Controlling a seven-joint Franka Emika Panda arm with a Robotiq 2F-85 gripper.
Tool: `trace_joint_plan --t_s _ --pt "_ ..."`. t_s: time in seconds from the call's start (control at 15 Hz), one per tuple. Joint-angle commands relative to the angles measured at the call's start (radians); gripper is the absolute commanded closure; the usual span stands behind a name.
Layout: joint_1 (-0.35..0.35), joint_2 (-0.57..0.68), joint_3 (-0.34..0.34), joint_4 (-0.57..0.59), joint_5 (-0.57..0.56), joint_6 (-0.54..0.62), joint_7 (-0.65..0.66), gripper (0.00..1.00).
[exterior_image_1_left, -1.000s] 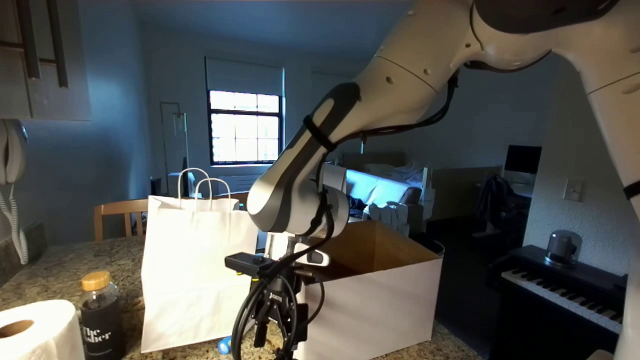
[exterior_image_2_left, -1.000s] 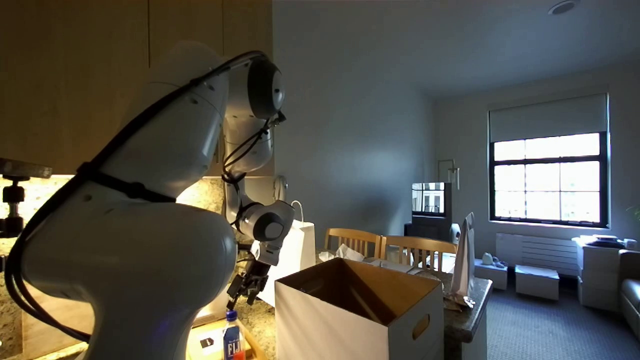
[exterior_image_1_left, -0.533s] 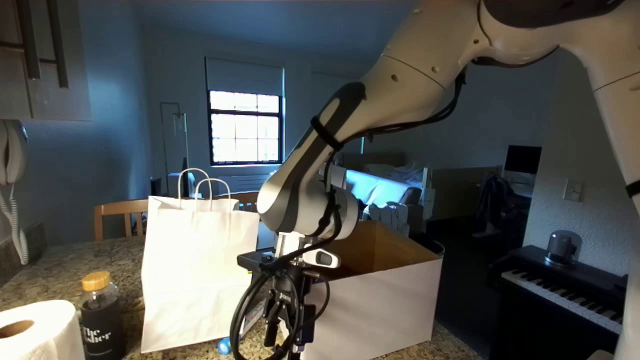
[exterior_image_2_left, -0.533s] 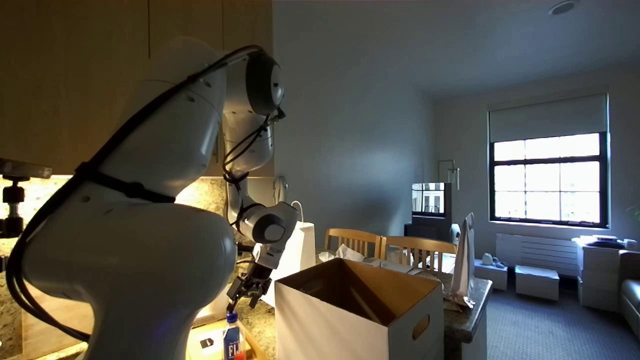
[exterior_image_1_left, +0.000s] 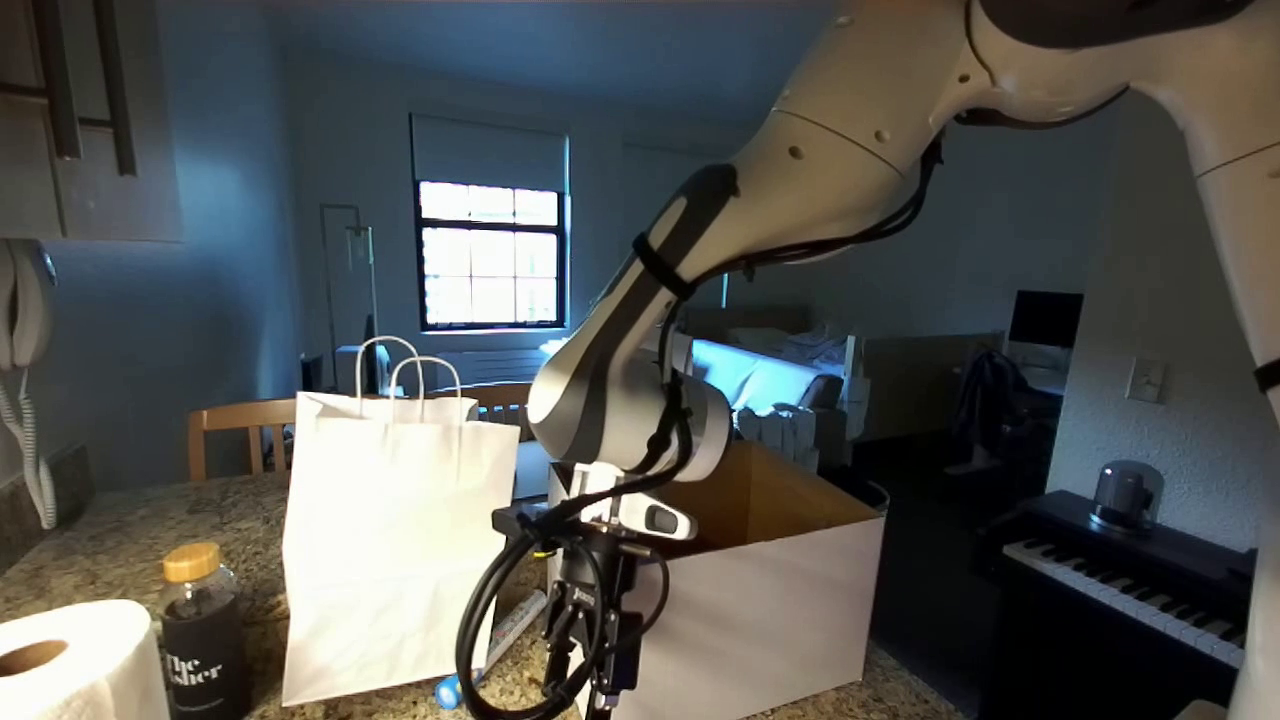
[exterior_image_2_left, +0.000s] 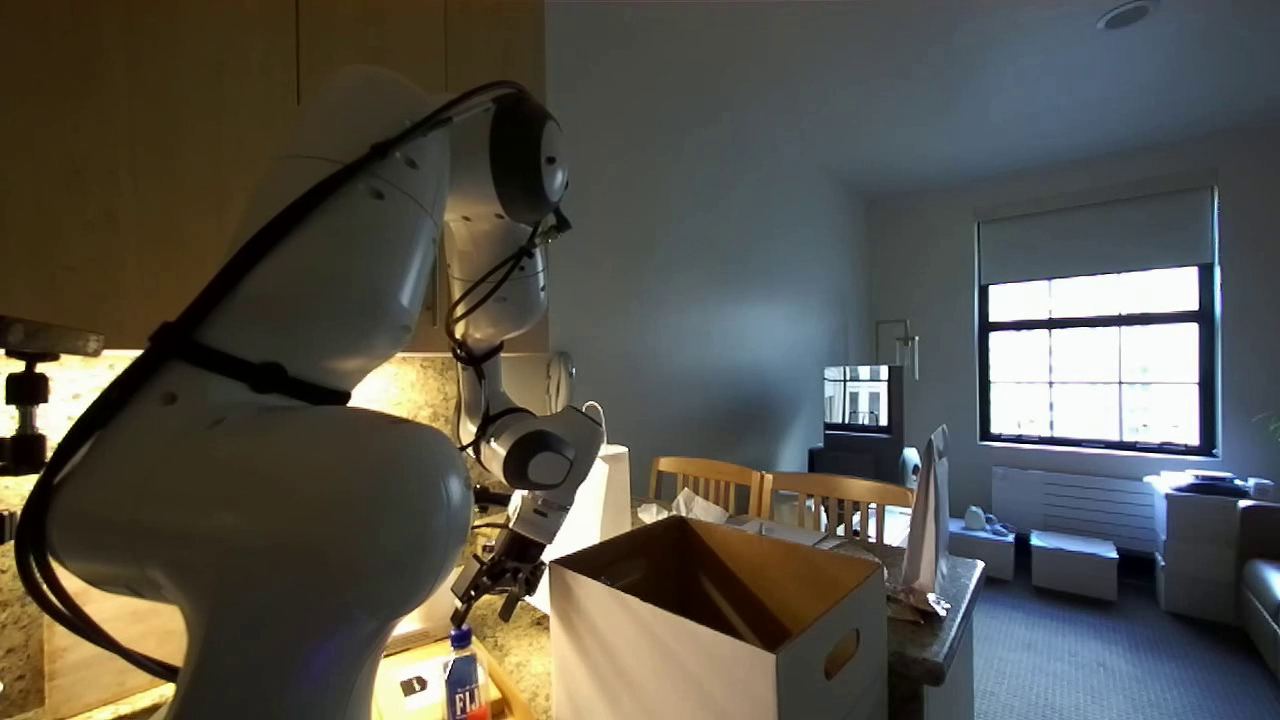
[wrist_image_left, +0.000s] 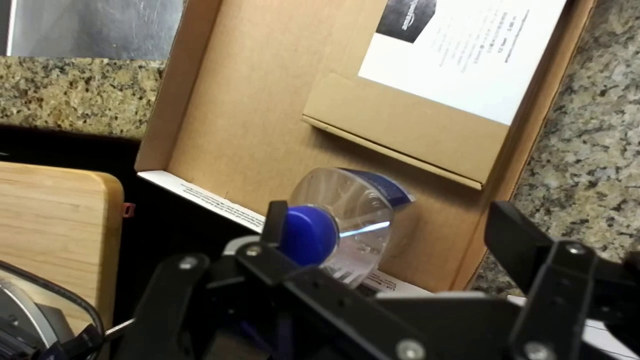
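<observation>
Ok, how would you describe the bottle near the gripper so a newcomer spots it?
On the granite counter, find the tall white box; next to it lies a shallow cardboard tray. The bottle stands inside, beside a flat box with a white label. Its blue cap and clear body set it apart from the surrounding brown cardboard.

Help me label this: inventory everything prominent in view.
Shallow cardboard tray: 1, brown, wrist view
Blue-capped plastic bottle: 1, clear, in tray
Flat cardboard box: 1, brown, in tray
Speckled stone counter: 1, brownish, foreground
Tall cardboard box: 1, white outside, on counter
Handled paper bag: 1, white, on counter
Wood-lidded bottle: 1, dark, on counter
Paper roll: 1, white, beside dark bottle
Wooden chairs: 2, tan, beyond counter
Window: 1, black-framed, far wall
Two-finger gripper: 1, black, open above tray
Jointed arm: 1, white, above counter
</observation>
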Motion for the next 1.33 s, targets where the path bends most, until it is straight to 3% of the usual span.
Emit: trace_joint_plan --t_s 0.0,0.6,1.27 --pt "0.009 -0.065 0.016 -0.068 0.028 0.04 0.017 0.0" --pt "0.007 -0.13 0.027 -0.126 0.042 0.07 0.031 0.0" --pt "0.005 -0.072 0.01 -0.087 0.008 0.027 0.045 0.0"
